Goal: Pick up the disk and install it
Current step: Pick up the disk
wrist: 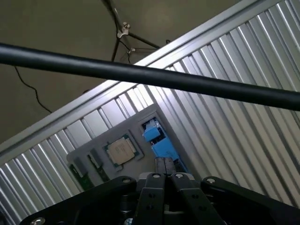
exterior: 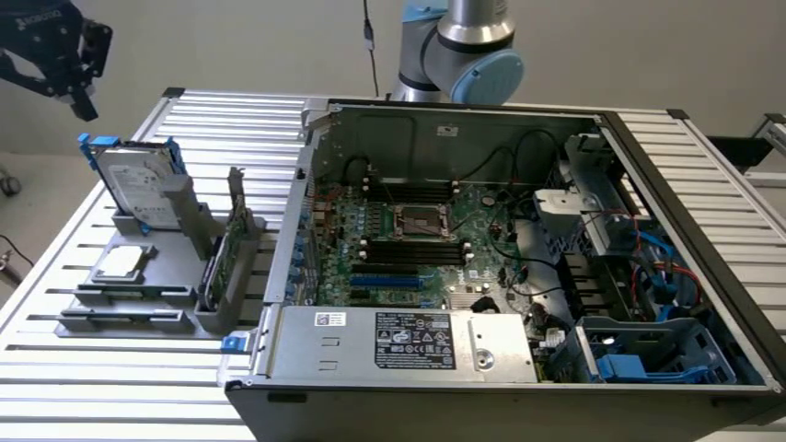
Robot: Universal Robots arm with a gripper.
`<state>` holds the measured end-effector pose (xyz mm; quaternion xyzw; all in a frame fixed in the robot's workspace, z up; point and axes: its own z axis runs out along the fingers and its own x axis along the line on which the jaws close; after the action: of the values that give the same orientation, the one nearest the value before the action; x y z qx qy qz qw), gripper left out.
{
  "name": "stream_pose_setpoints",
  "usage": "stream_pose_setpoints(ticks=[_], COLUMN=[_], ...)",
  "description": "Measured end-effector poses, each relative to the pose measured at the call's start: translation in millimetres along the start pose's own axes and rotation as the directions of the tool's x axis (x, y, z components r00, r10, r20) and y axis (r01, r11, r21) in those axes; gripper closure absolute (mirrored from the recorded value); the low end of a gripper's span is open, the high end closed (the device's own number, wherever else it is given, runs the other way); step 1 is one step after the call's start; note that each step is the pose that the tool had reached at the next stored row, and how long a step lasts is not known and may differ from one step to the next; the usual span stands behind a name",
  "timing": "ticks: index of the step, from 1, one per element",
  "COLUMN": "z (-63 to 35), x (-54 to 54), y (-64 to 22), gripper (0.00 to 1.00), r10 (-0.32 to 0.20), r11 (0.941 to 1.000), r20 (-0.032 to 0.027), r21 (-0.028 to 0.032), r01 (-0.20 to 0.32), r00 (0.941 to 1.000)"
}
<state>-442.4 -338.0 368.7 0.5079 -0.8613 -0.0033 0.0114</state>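
Plainly, the disk (exterior: 135, 184) stands on edge in a grey holder (exterior: 129, 320) near the far corner of the worktop (exterior: 74, 387) on the exterior view's left. Its label faces the camera, its blue rails run up its two sides, and its long axis is close to upright, leaning back a little. In the wrist view its blue top edge (wrist: 158, 143) lies just past the fingertips.

The gripper (exterior: 76, 97) hangs above the disk and somewhat toward the exterior view's left, well apart from it. Its jaws are pressed together (wrist: 164, 165) and carry nothing. The disk therefore lies below the gripper and slightly toward the case (exterior: 298, 212), with its thin top edge turned upward.

Nothing stands over the disk, so the room above it is free. A chip (exterior: 123, 263) lies flat on the holder just in front of it. A card (exterior: 221, 262) stands upright in the holder on the side toward the case, between the disk and the case's wall. The case lies open-side up across the middle of the worktop. A blue-lined bay (exterior: 639, 354) sits at the near corner of the case on the exterior view's right, well apart from the disk.
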Motion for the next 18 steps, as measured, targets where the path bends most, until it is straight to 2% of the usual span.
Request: stream_pose_setpoints(ticks=[4, 9, 13, 18], z=[0.4, 0.7, 1.0, 1.3], x=[0.0, 0.0, 0.0, 0.0], y=[0.0, 0.0, 0.0, 0.0], gripper=[0.89, 0.89, 0.89, 0.89], r10=[-0.060, -0.132, -0.188, -0.255], r11=[0.9982, 0.9913, 0.9822, 0.9669], r20=[-0.0043, -0.0095, -0.0139, -0.0188], r21=[0.0005, 0.0006, 0.0002, -0.0009], r01=[0.060, 0.132, 0.188, 0.255], r00=[0.9982, 0.9913, 0.9821, 0.9668])
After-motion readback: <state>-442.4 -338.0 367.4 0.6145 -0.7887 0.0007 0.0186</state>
